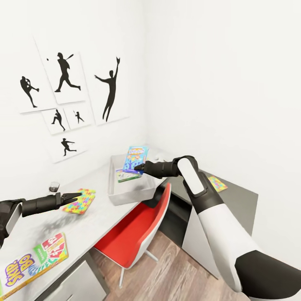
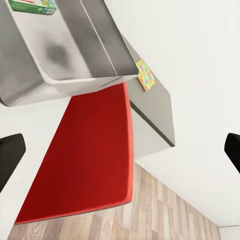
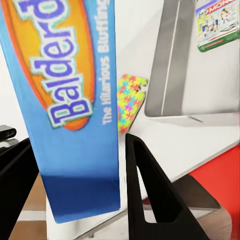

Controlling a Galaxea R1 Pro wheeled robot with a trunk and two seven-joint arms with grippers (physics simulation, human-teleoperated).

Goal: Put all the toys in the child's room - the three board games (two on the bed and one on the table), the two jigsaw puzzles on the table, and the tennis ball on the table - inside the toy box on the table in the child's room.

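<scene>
The right hand (image 1: 138,168) was clamped on the lower edge of the blue Balderdash board game (image 1: 136,159), holding it upright and slightly tilted above the toy box (image 1: 125,194); in the right wrist view the two black fingers (image 3: 150,200) stood on either side of the box's blue face (image 3: 75,100). The light grey toy box sat on the pale counter (image 1: 83,225) near the corner of the white-walled room, and a green-and-white Monopoly game box (image 1: 128,176) lay flat on its floor, also seen in the right wrist view (image 3: 217,22) and at the edge of the left wrist view (image 2: 32,6). The left hand (image 1: 77,195) hovered over the counter with its fingers apart and nothing between them, its tips just beside a jigsaw puzzle (image 1: 80,201) that lay flat on the counter next to the toy box. A small dark glass (image 1: 54,187) stood on the counter behind that hand. The green-yellow Skip-Bo game (image 1: 35,261) lay flat at the near end of the counter, well apart from the toy box. A second jigsaw puzzle (image 1: 217,183) rested on the lower dark grey desk (image 1: 238,194) beyond the right arm, visible too in the left wrist view (image 2: 145,75). A red chair (image 1: 138,228) stood tucked against the counter below the toy box, over wood plank floor (image 1: 175,271). Black silhouette athlete pictures (image 1: 67,77) hung on the wall.
</scene>
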